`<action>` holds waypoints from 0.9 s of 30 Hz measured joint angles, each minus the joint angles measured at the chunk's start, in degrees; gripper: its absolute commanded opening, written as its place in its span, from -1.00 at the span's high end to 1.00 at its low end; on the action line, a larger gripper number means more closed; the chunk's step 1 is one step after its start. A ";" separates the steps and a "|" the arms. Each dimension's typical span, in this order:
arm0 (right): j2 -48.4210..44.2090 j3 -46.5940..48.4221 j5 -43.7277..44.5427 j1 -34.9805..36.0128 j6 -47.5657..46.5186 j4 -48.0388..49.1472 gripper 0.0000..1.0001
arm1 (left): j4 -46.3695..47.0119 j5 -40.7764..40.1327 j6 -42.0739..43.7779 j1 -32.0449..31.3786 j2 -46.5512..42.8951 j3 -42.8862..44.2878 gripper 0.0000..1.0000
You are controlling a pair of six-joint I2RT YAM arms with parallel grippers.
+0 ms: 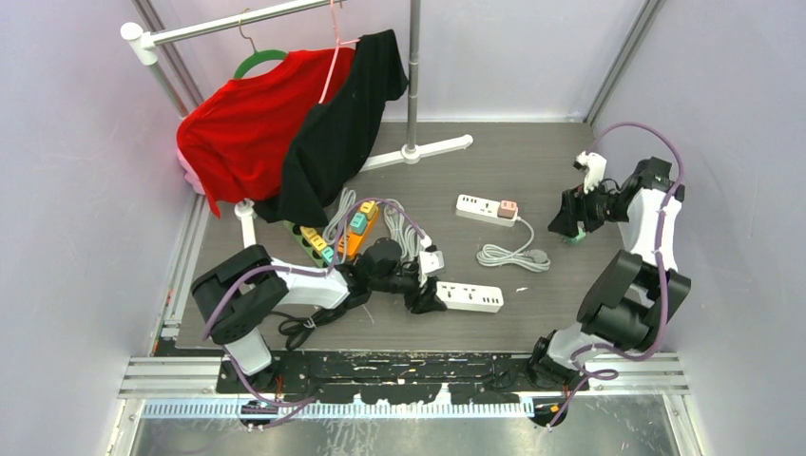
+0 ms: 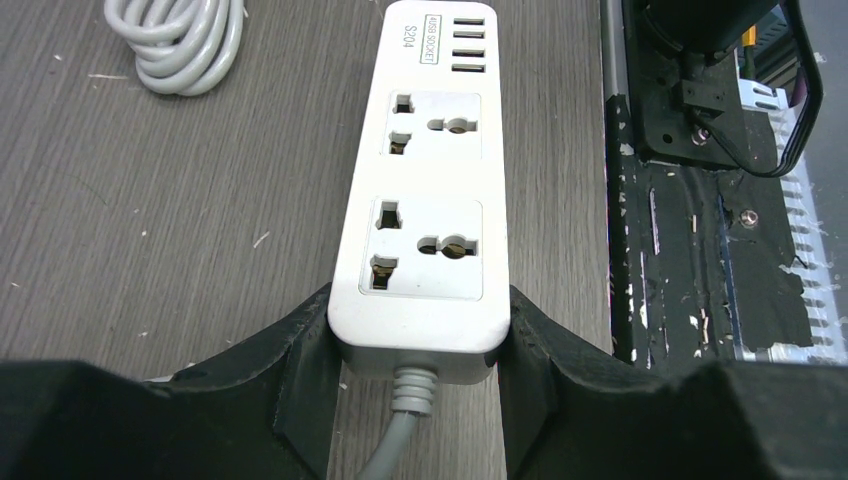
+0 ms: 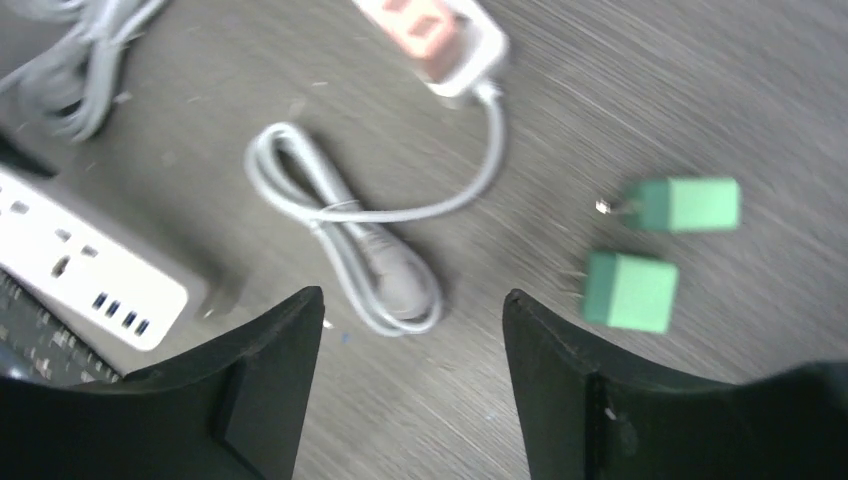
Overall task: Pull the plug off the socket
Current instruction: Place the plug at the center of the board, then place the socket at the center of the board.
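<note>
The left gripper (image 2: 418, 322) has its jaws pinching the cable end of the near power strip (image 2: 425, 180), which lies toward the near edge of the tabletop (image 1: 532, 152). Both its sockets show empty. The right gripper (image 3: 412, 330) hangs by the right edge, jaws spread and empty, above two loose green plugs (image 3: 685, 204). The pink plug is seated at the right end of the far power strip (image 1: 478, 207) mid-tabletop. That strip's long axis runs roughly parallel to the near edge. The plug lies leftward of the right jaws, so the right arm looks nearer.
</note>
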 measured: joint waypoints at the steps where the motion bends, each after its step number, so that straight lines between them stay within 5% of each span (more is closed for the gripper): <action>1: -1.49 0.15 -2.23 0.00 -4.15 -3.21 -0.62 | -0.31 0.02 0.04 0.00 -0.33 0.15 1.00; 8: -5.75 0.70 -13.14 1.99 -38.71 -27.67 -0.92 | -2.99 0.00 1.14 0.00 -3.02 1.16 1.00; 13: -10.60 -3.93 -14.03 15.28 -48.52 -32.85 -1.00 | -5.07 0.00 1.46 0.00 -5.05 2.10 1.00; 19: -20.94 -9.03 -13.53 30.86 -42.34 -31.74 -1.00 | -6.86 -0.02 1.62 0.00 -6.64 3.08 1.00; 27: -22.77 -12.70 -9.44 39.89 -30.51 -21.84 -1.00 | -8.90 -0.02 1.86 -0.46 -8.63 4.70 1.00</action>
